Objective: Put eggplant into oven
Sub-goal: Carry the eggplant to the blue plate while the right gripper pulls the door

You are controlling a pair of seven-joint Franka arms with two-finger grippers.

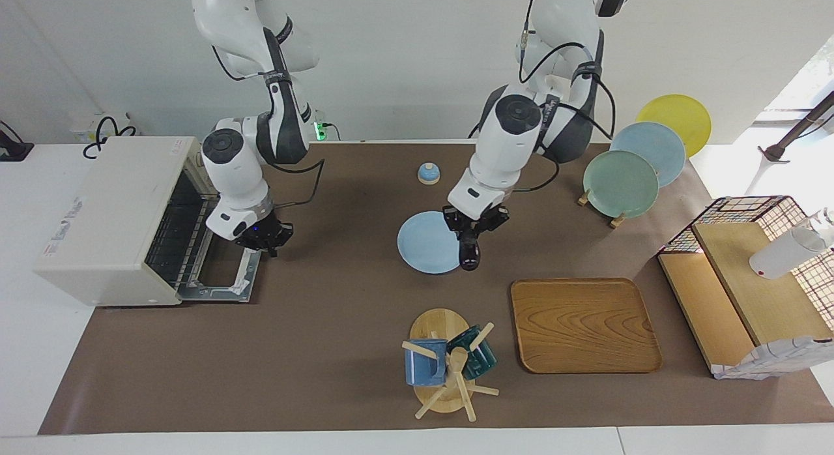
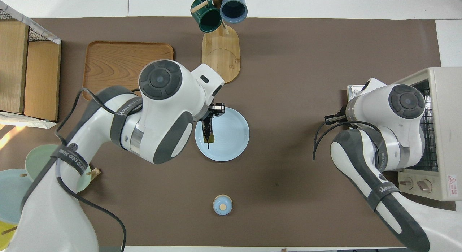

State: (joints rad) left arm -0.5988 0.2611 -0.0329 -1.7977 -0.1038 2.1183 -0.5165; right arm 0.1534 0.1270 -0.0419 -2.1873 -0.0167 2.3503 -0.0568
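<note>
Brown matting covers the worktop (image 1: 339, 324) beneath two white Franka arms. At the right arm's end stands the boxy off-white toaster oven (image 1: 111, 220), its glass drop-down door (image 1: 221, 276) lying open and the wire rack showing inside. Directly over that lowered door hangs the right gripper (image 1: 264, 236); whether its fingers are apart or together cannot be told. Toward the left arm's end lies a rectangular wooden tray (image 1: 583, 324), at roughly four o'clock from the round pale-blue plate (image 1: 427, 243) mid-worktop in the facing view. Over that plate's edge, the left gripper (image 1: 474, 225) has its fingers clamped on the slim, glossy dark purple eggplant (image 1: 469, 254), which hangs lengthways below them, lifted off the plate.
</note>
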